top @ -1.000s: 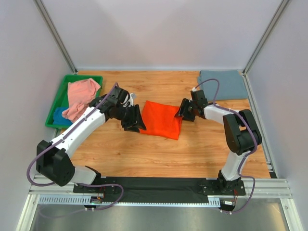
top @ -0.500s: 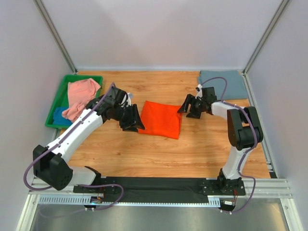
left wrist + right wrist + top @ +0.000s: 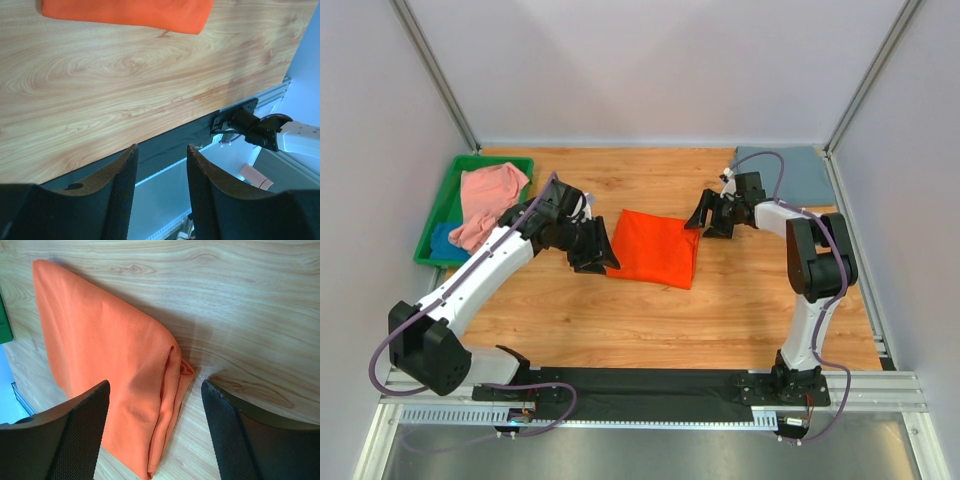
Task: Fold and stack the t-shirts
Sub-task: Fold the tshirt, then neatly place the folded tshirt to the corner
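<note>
The folded orange t-shirt (image 3: 655,247) lies flat on the table (image 3: 720,310). Just left of it, the left gripper (image 3: 598,250) is parted narrowly, holds nothing and is clear of the cloth. Just right of it, the right gripper (image 3: 708,215) gapes wide and empty over the shirt's folded corner; whether it touches cannot be told. Further right lies the grey-blue t-shirt (image 3: 785,172). Further left, the pink t-shirt (image 3: 488,200) sits in the green tray (image 3: 495,158).
</note>
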Robot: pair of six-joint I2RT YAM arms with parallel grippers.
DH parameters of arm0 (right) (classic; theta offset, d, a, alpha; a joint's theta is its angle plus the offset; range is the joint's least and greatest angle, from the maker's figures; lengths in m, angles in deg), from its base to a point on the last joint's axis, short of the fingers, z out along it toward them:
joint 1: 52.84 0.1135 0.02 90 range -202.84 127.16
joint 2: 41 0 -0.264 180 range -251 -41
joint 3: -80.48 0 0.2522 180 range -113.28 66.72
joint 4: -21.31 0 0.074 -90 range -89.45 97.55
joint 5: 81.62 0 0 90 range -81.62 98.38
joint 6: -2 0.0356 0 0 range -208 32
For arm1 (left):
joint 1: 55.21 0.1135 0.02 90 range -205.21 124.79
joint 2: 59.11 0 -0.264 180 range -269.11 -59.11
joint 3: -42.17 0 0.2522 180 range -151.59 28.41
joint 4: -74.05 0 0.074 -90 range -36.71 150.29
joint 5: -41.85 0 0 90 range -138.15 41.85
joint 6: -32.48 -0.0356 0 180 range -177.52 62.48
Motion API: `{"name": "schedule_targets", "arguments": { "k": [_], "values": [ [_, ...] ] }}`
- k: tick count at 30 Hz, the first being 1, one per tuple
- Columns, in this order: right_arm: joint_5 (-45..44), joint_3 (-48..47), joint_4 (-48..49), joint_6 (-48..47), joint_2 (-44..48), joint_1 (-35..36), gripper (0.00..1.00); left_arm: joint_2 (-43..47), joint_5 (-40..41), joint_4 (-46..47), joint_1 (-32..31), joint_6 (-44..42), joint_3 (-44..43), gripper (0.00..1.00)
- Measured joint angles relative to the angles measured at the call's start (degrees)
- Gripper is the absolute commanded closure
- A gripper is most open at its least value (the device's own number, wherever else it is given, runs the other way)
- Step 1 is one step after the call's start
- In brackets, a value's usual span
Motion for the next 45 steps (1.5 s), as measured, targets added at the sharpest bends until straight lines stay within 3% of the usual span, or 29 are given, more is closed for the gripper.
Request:
{"name": "schedule_targets", "arguments": {
  "k": [18,24,32,33,36,45],
  "values": [
    [-2.05,-0.55,0.48,-0.39,-0.74,3.04,0.35,1.25,3.21,-2.82,0.02,-0.44,-1.75,0.5],
    [-2.93,-0.31,0.28,-1.92,-0.76,3.21,0.46,2.71,3.65,-2.91,0.02,-0.37,-1.75,0.5],
    [-6.4,-1.42,-2.43,-4.22,-1.16,5.11,0.7,5.97,3.39,-0.42,0.02,1.11,2.75,0.5],
    [-7.21,-1.62,-2.91,-4.46,-1.16,5.51,0.81,6.21,3.41,-0.24,0.02,1.29,3.34,0.5],
    [-9.33,-1.81,-3.93,-5.44,-1.09,6.23,1.0,7.04,3.43,0.26,0.02,1.77,4.68,0.5],
    [-19.82,-4.98,-14.51,-14.21,4.24,6.21,1.0,9.97,2.78,7.32,0.02,4.83,9.64,0.49]
  ]
}}
